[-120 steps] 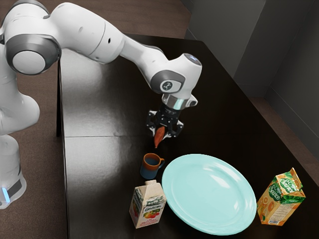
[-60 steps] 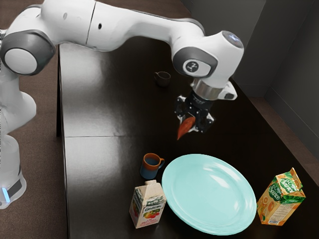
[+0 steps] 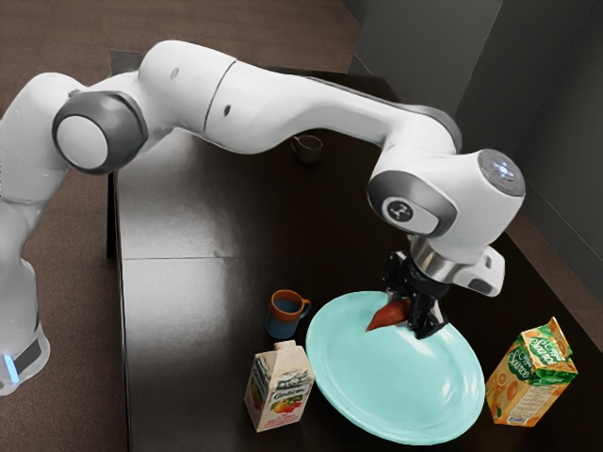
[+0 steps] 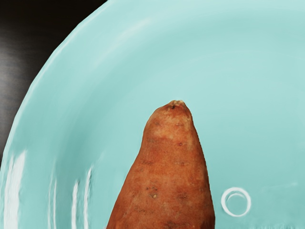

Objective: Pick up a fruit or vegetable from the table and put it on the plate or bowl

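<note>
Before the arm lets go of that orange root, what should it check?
1. Grip: the gripper is shut on the sweet potato: ok.
2. Position: the sweet potato hangs over the plate; the wrist view has plate surface under its tip: ok.
3. Landing spot: the plate beneath it is bare: ok.
4. Height: whether the tip already touches the plate: cannot tell.
5. Neighbours: the blue mug and the orange carton stand off the plate, apart from the gripper: ok.
</note>
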Robot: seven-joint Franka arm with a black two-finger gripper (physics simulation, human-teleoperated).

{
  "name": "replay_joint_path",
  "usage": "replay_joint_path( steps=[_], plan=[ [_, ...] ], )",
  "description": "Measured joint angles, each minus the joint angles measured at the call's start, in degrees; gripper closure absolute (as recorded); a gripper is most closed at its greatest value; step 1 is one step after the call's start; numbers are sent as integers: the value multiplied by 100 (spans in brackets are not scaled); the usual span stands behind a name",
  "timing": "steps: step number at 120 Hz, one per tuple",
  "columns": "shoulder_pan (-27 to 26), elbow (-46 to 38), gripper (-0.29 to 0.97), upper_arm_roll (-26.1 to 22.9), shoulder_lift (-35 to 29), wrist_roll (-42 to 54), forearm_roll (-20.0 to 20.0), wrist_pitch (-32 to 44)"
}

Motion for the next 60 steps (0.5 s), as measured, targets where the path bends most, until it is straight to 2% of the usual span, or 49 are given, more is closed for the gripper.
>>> replay_joint_path(
  steps=[2, 16, 31, 36, 50, 60],
  plan=[
    [19, 11, 54, -45, 18, 22, 46, 1],
    [51, 40, 24, -111, 60, 175, 206, 15],
    [57, 43, 10, -56, 55, 313, 286, 21],
    [76, 45, 7, 210, 6, 406, 243, 20],
    [497, 124, 3, 1534, -573, 1057, 86, -1],
    [765, 148, 2, 1853, -751, 1552, 15, -18]
  ],
)
